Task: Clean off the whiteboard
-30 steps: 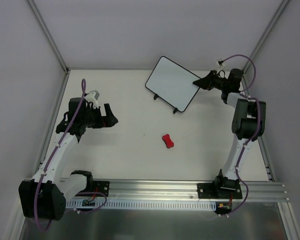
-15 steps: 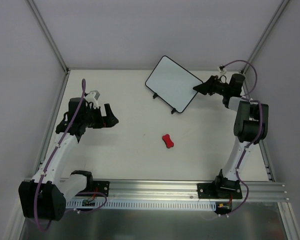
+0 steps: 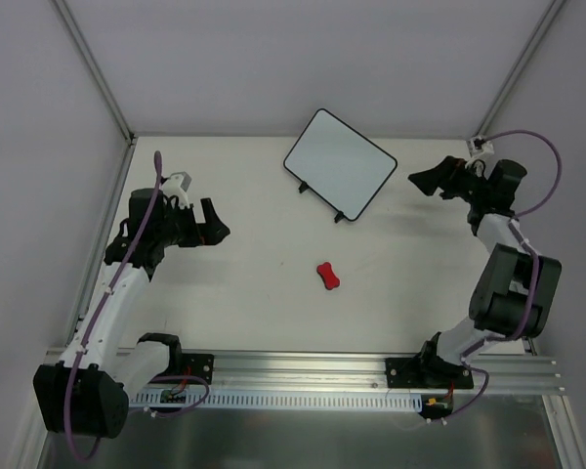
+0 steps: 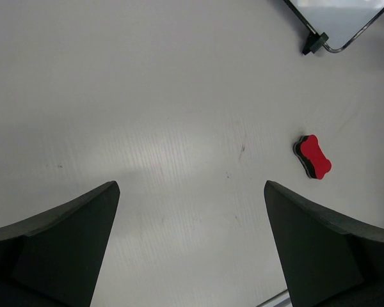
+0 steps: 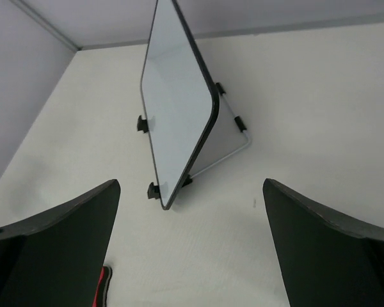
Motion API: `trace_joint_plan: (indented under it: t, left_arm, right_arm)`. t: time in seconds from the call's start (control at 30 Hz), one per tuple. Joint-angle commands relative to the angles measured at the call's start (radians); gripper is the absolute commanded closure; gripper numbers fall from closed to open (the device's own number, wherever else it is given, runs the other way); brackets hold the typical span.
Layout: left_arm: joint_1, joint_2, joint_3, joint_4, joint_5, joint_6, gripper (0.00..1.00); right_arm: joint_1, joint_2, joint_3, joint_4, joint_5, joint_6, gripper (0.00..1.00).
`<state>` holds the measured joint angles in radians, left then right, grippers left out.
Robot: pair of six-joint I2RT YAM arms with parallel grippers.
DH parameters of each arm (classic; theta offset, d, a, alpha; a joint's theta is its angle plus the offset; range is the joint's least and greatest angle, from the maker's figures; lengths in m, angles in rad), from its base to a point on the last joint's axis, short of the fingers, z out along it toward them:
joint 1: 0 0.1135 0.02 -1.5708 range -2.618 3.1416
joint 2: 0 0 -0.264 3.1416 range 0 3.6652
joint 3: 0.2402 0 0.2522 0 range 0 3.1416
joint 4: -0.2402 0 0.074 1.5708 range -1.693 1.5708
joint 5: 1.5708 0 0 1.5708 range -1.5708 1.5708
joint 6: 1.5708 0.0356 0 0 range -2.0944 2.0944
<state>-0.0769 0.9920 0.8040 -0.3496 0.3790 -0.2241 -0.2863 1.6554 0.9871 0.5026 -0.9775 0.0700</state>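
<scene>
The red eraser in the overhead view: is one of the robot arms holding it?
No, the red eraser lies alone on the table with nothing touching it.

Left arm (image 3: 112,293) reaching from near-left base toward far-left side, wrist turning inward. Left gripper (image 3: 218,223) pointing toward right, hanging in air, fingers (image 4: 57,243) standing wide apart, gripping nothing. Right arm (image 3: 508,283) folding upright at right side, elbow sticking outward. Right gripper (image 3: 422,180) pointing toward left, fingers (image 5: 51,249) also standing wide apart, gripping nothing.
</scene>
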Motion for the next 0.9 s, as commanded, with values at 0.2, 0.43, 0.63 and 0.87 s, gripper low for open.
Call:
trace_joint_plan:
  t: [0.2, 0.43, 0.63, 0.87]
  left_arm:
    - [0.003, -0.111, 0.139, -0.034, -0.089, -0.008, 0.01]
    - [0.003, -0.145, 0.319, -0.165, -0.233, 0.023, 0.01]
    - [0.002, -0.144, 0.514, -0.267, -0.359, 0.081, 0.01]
    - [-0.009, -0.159, 0.669, -0.325, -0.448, 0.141, 0.01]
  right_arm:
    - [-0.016, -0.483, 0.143, -0.699, 0.574, -0.331, 0.01]
    - [-0.016, -0.663, 0.235, -0.802, 0.775, -0.291, 0.01]
    - [0.030, -0.740, 0.289, -0.834, 0.907, -0.332, 0.01]
    - [0.050, -0.740, 0.373, -0.846, 0.884, -0.331, 0.01]
